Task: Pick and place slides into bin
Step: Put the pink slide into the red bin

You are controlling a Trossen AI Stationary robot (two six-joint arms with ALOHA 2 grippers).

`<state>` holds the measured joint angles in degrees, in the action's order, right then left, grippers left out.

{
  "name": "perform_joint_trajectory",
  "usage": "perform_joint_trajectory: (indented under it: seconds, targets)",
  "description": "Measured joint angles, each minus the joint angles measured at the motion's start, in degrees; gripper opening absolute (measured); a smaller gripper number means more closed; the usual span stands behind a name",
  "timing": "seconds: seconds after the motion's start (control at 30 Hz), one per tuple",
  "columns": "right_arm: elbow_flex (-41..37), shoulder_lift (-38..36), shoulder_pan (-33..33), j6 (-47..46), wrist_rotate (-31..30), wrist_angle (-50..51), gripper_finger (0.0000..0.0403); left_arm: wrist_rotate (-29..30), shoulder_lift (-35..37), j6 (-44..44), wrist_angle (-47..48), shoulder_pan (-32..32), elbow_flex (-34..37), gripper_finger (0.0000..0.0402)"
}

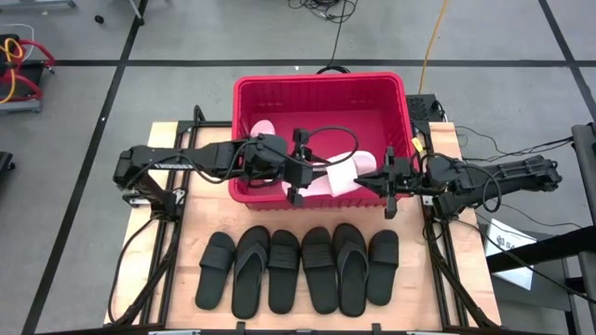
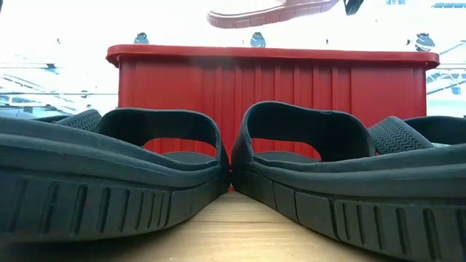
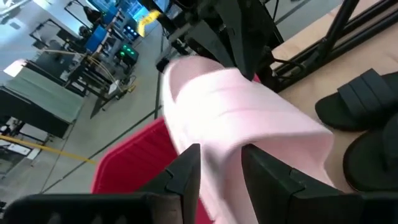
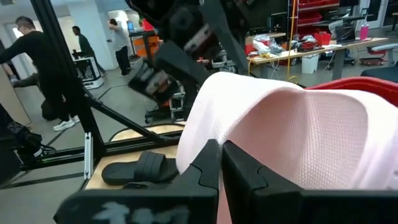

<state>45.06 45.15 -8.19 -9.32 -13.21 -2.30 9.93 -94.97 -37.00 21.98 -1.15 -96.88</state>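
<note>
While both grippers meet over the bin [image 1: 250, 93], a pale pink slide [image 1: 342, 174] hangs between them above the bin's near-right part, clear of the floor of the bin; the low view shows it up above the rim. Left gripper [image 1: 300, 171] has its jaws standing apart around the sole edge, fingers [image 3: 186, 171] either side of the pink material. Right gripper [image 1: 387, 180] is closed tight on the other end of the same slide, pinching a thin edge. Looks like a handover or a two-handed carry, hard to tell which from these views.

A second pink slide [image 1: 260, 131] already lies in the bin, far-left. Six black slides [image 1: 303, 269] sit in a row on the table [image 1: 154, 261] in front of the bin, untouched.

To finish well: only one arm should let go first, otherwise the slide tips. Keep it inside the rim line, lower before dropping so it lands flat and doesn't bounce onto the wall. Then pull both arms up and apart; they're close and could clash.
</note>
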Motion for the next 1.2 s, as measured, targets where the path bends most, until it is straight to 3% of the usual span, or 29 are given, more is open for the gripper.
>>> perform_joint_trajectory:
  seconds: [0.3, 0.57, 0.93, 1.2]
  targets:
    - [0.00, 0.00, -0.02, 1.09, -0.12, -0.07, 0.0000, 0.56, -1.23, -0.43, -2.55, 0.01, 0.02, 0.0116]
    - [0.00, -0.02, -0.02, 1.08, -0.13, -0.20, 0.0000, 0.63, -1.19, -0.39, -2.86, 0.33, 0.02, 0.0012]
    - [0.00, 0.00, 0.00, 2.59, -0.44, -0.16, 0.0024, 0.37, -0.93, 3.32, -2.36, 2.40, 0.02, 0.0004]
    - [0.00, -0.04, -0.02, 5.81, -6.33, -0.14, 0.0091, 0.82, -0.09, 5.47, -1.16, 5.34, 0.02, 0.0003]
